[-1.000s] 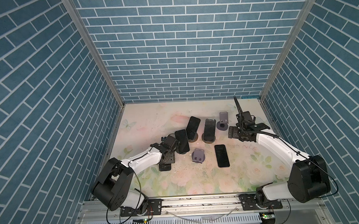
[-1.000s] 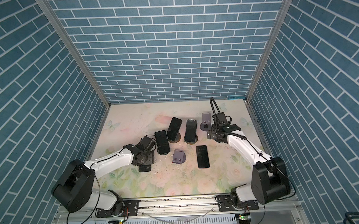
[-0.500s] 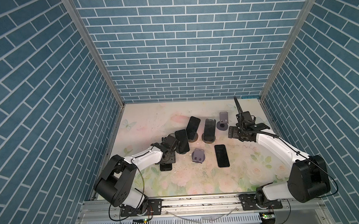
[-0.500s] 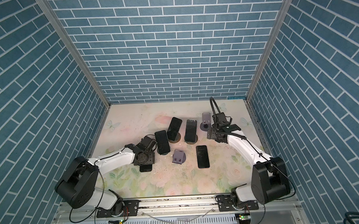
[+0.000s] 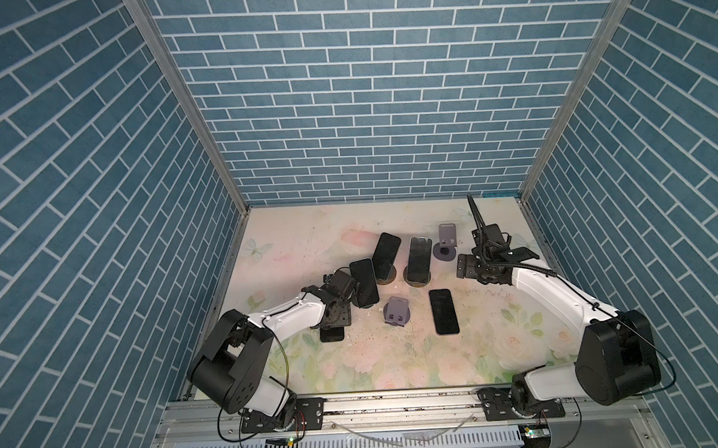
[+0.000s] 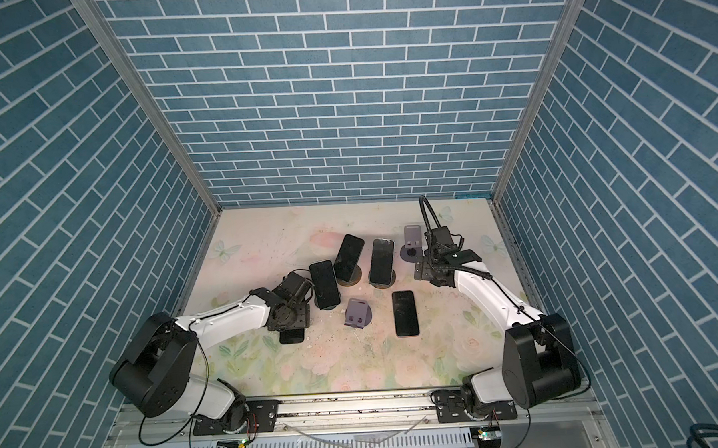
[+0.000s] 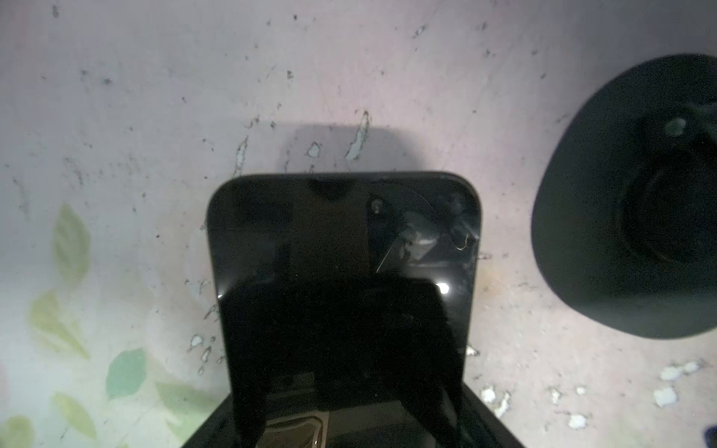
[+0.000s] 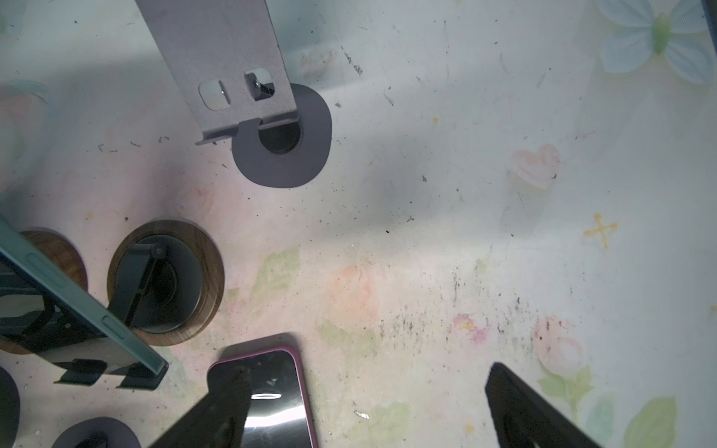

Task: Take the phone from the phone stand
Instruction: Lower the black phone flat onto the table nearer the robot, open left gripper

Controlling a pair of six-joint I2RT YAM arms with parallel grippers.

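surround: blue brick-pattern walls (image 5: 344, 109) on three sides of me | floor: floral mat (image 5: 375, 357); scuffed; white flakes (image 7: 665, 395) scattered | front: metal rail (image 5: 398, 402)

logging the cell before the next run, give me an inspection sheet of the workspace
surface: floral mat, scuffed, dark specks
job's things: held phone in left gripper; left propped phone, middle propped phone, right propped phone on stands; flat phone on mat; rear purple stand and front purple stand empty
clutter: white chips
grippers: left gripper shut on held phone; right gripper open, empty
cables: black conduit arches over right arm; thin cable loops by left arm
surroundings: blue brick walls, metal rail in front
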